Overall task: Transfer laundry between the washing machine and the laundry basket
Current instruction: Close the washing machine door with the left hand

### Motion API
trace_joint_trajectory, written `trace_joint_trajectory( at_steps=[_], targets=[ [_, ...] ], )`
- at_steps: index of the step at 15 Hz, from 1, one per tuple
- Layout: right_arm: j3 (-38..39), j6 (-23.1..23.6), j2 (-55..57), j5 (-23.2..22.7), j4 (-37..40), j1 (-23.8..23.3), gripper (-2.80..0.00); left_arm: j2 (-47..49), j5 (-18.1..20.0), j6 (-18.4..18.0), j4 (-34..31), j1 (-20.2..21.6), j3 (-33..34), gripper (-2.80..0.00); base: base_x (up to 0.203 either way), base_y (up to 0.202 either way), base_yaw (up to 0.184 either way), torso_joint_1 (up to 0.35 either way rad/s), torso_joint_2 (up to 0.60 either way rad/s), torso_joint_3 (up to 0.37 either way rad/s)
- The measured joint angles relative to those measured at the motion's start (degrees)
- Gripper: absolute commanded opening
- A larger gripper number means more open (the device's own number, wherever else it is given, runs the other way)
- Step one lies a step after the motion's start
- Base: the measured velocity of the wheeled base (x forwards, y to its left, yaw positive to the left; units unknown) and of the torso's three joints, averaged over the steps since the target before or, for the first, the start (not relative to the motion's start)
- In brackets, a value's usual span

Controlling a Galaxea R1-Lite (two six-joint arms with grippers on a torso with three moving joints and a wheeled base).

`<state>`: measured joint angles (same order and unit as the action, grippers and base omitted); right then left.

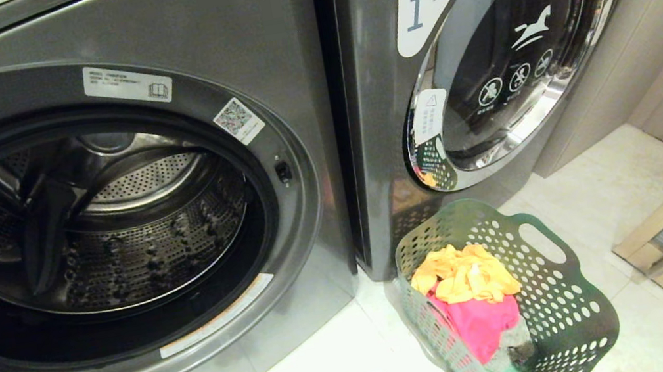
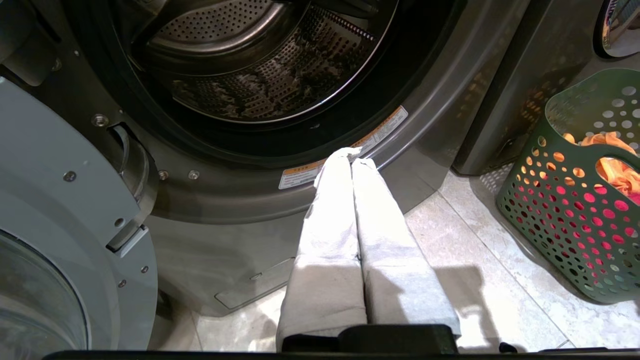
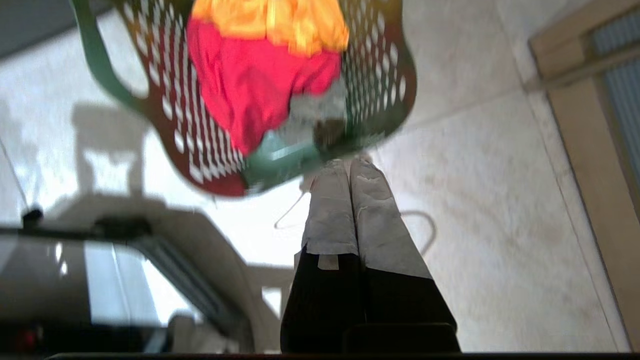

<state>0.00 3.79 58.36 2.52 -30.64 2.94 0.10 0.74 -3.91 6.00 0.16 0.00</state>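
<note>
Head view is showing the washing machine (image 1: 111, 221) w/ its door swung open and the steel drum (image 1: 92, 230) bare inside, no garments visible in it. Next to it is sitting the grey machine labelled 1 (image 1: 484, 55), door closed. Neither arm is showing in this view.

Left gripper (image 2: 352, 155) is hanging low in front of the open washing machine (image 2: 280, 100), cloth-covered fingers (image 2: 330, 210) pressed together, gripping nothing. Just beyond its tips is lying the lower door rim w/ the warning sticker (image 2: 345, 150); the open door (image 2: 55, 225) is standing off to one side, the laundry basket (image 2: 565, 220) to the other.

Right gripper (image 3: 350, 162) is hovering above the tiled floor (image 3: 475, 175), fingers (image 3: 375, 210) squeezed tight, also carrying nothing. Its tips are sitting just short of the laundry basket (image 3: 160, 110) rim; touching or not, can't tell.

All laundry is piled in the basket (image 1: 563, 302): orange-yellow garment (image 1: 465, 274) on top, pink-red garment (image 1: 477, 326) under it, greyish piece (image 1: 514, 350) lowest, toward the end nearest the right gripper.
</note>
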Motion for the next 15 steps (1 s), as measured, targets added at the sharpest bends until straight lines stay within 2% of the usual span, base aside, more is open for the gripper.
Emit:
trace_joint_trajectory(
  at_steps=[4, 6, 11, 14, 15],
  targets=[
    [-1.51, 0.94, -16.83, -3.46, 27.81, 0.00, -2.80, 0.00, 0.02, 0.00, 0.04, 0.00, 0.00, -2.80, 0.000, 0.000, 0.000, 0.000, 0.00, 0.000],
    [-2.45, 1.79, -20.82, -3.05, 36.16, -0.29, -2.80, 0.00, 0.02, -0.01, 0.07, 0.00, 0.00, -2.80, 0.000, 0.000, 0.000, 0.000, 0.00, 0.000],
    [-2.65, 2.06, -34.85, -2.79, 37.09, -4.22, -2.80, 0.00, 0.08, -0.11, 0.06, 0.00, 0.00, -2.80, 0.000, 0.000, 0.000, 0.000, 0.00, 0.000],
    [-0.58, -0.49, -40.81, -2.52, 31.25, -5.69, -2.80, 0.00, 0.11, -0.29, 0.09, 0.00, 0.00, -2.80, 0.000, 0.000, 0.000, 0.000, 0.00, 0.000],
    [-0.35, 0.20, -41.66, -2.72, 30.80, -5.85, -2.80, 0.00, 0.11, -0.30, 0.09, 0.00, 0.00, -2.80, 0.000, 0.000, 0.000, 0.000, 0.00, 0.000]
  ],
)
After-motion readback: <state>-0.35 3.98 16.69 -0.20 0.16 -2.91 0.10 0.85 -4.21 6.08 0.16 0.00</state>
